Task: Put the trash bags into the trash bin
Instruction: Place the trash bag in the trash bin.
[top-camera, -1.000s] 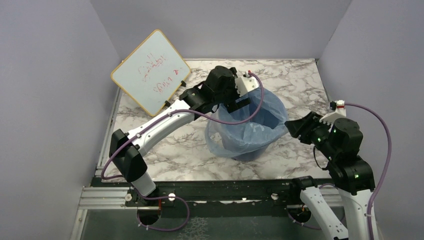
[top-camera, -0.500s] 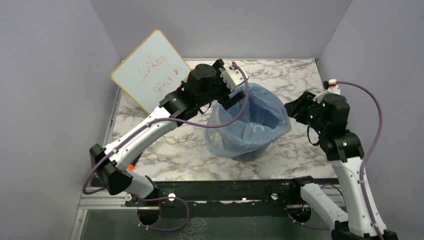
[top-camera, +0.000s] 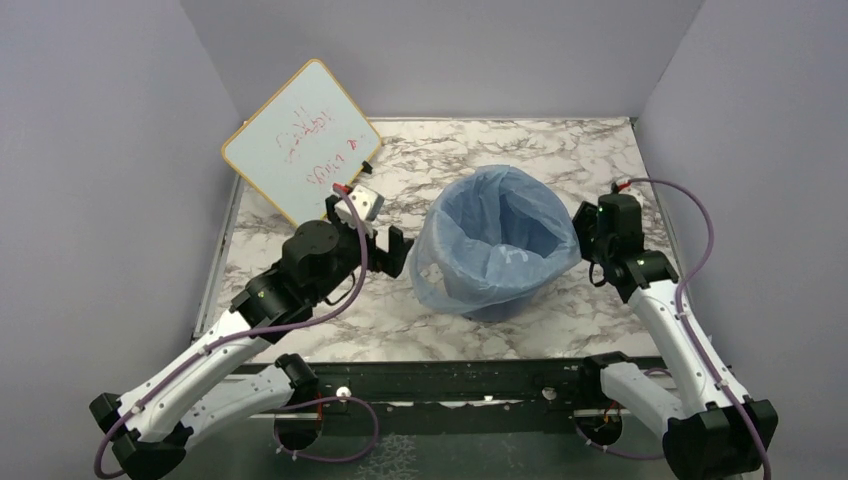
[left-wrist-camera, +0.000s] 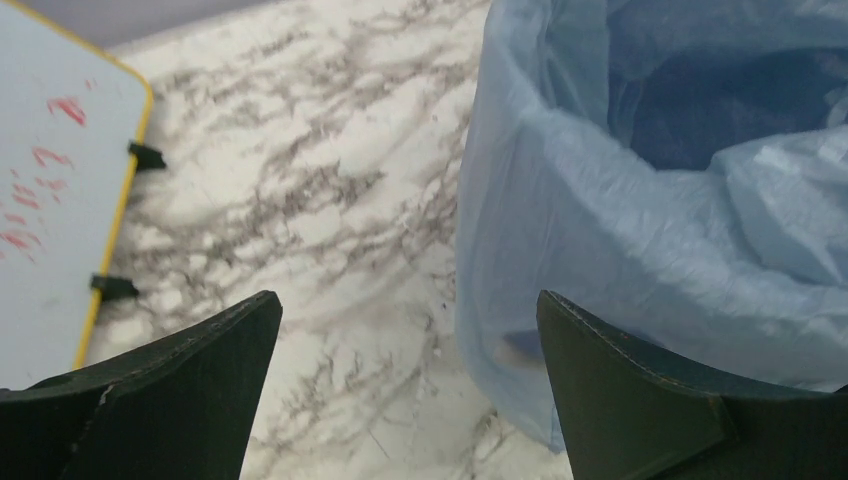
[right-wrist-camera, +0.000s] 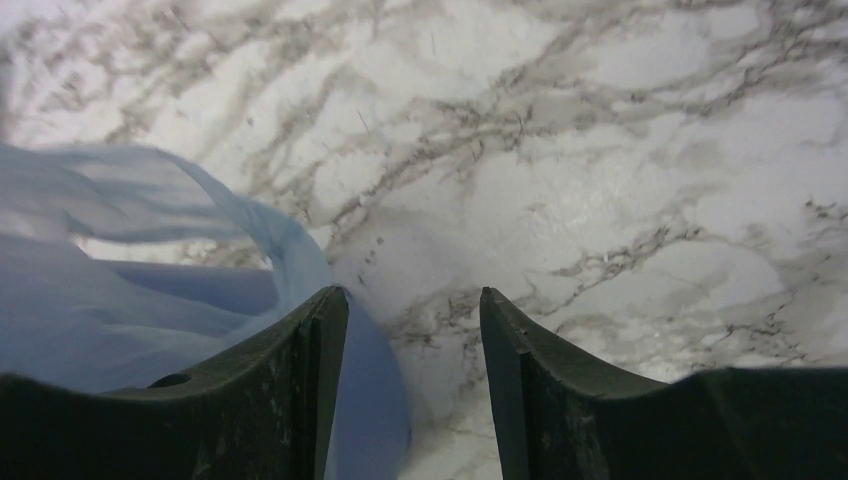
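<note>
Blue fills the middle of my overhead view. A thin, translucent light-blue plastic bag, crinkly and loose, sits inside the round solid-blue plastic bucket. The bucket stands upright on the white-and-grey marbled desk, a little right of centre. The bag lines the bucket with its mouth spread open and folded out over the rim. The loose film hangs down the outside, lowest on the near-left side, and only a dark strip of bucket shows beneath it at the front.

My left hand hovers just left of the bucket, released. Its two black fingers are spread wide with nothing between them but bare desk. From its wrist camera the draped film is just beside one finger.

My right hand is at the bucket's right side, near the rim. Its fingers stand apart with marble showing in the gap, so it is not clenched on anything. A fold of the film runs along the inner face of one finger, and I cannot tell whether it touches.

Beyond my left arm a white board with a yellow edge and red writing is propped, tilted, at the back-left of the desk, well apart from the bucket.
</note>
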